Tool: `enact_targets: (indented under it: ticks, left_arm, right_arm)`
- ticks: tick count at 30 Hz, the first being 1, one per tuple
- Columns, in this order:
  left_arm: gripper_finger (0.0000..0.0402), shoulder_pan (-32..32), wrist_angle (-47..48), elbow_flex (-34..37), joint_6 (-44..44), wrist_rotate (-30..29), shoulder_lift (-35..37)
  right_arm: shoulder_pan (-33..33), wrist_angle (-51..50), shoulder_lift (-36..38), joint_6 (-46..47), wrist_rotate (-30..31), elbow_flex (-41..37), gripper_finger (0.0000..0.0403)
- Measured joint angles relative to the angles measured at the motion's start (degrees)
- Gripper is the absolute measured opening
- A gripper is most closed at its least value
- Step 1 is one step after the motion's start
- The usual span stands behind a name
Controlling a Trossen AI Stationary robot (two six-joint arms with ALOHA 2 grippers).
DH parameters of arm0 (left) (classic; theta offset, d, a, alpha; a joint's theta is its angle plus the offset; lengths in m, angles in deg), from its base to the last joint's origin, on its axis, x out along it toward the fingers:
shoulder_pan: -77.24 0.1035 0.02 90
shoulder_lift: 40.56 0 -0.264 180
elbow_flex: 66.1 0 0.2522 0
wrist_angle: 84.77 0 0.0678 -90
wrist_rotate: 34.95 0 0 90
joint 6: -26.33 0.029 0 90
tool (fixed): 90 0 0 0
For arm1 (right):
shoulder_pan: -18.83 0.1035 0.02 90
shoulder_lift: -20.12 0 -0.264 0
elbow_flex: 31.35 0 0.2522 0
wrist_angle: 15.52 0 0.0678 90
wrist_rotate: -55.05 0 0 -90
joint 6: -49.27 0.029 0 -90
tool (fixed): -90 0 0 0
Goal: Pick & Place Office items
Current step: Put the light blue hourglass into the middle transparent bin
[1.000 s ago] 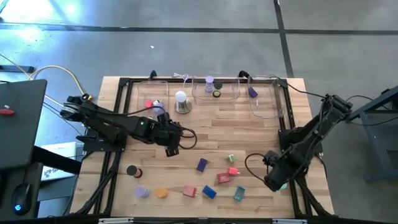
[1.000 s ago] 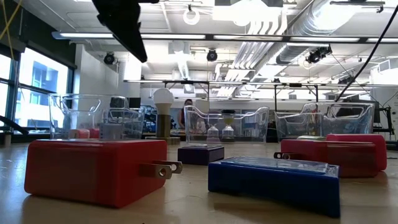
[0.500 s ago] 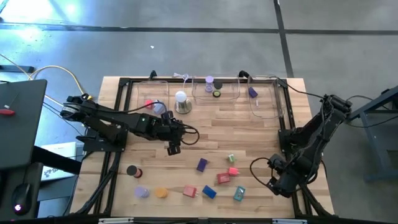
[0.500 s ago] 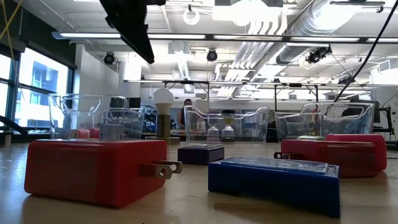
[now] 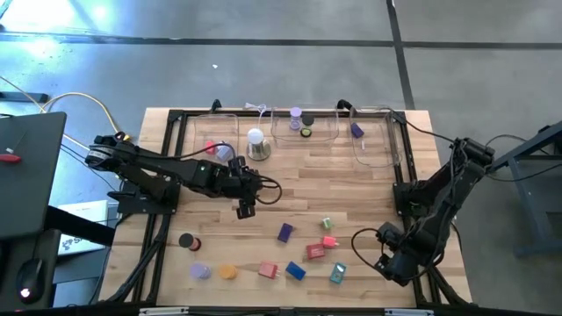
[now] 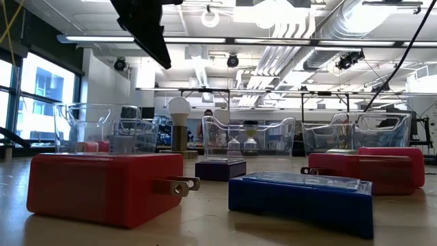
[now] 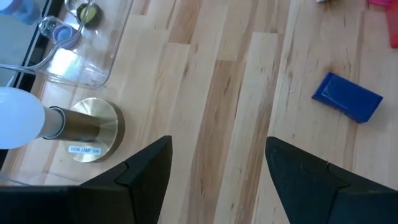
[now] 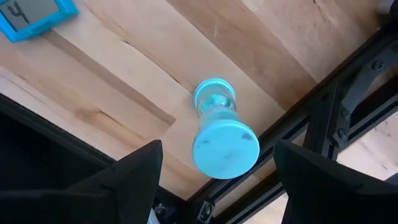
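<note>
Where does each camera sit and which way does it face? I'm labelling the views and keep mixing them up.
High view: overhead, straight down; both arms, left gripper, right gripper.
Low view: table height, looking level past a red plug block and a clear tray; one dark arm above.
Left wrist view: down past open fingers at a white dome lamp.
Right wrist view: open fingers over a teal roll.
Shared: the lamp, in the high, low and left wrist views.

- A robotics lab or industrial workshop hall.
- Exposed ceiling ducts and strip lights run overhead.
- Polished concrete floor surrounds a black-framed butcher-block table.
- A laptop and mouse sit beside it.
</note>
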Motion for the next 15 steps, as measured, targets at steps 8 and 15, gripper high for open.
enact_targets:
  ticks: [8, 15]
  left_arm:
    - [0.0250, 0.00, 0.04, 0.00, 0.51, -0.02, 0.02]
    - [0.0250, 0.00, 0.04, 0.00, 1.49, -0.02, 0.02]
  right_arm:
    - [0.21, -0.12, -0.03, -0.19, -0.37, 0.01, 0.0294]
    - [1.01, -0.11, -0.03, -0.08, -0.68, 0.00, 0.0294]
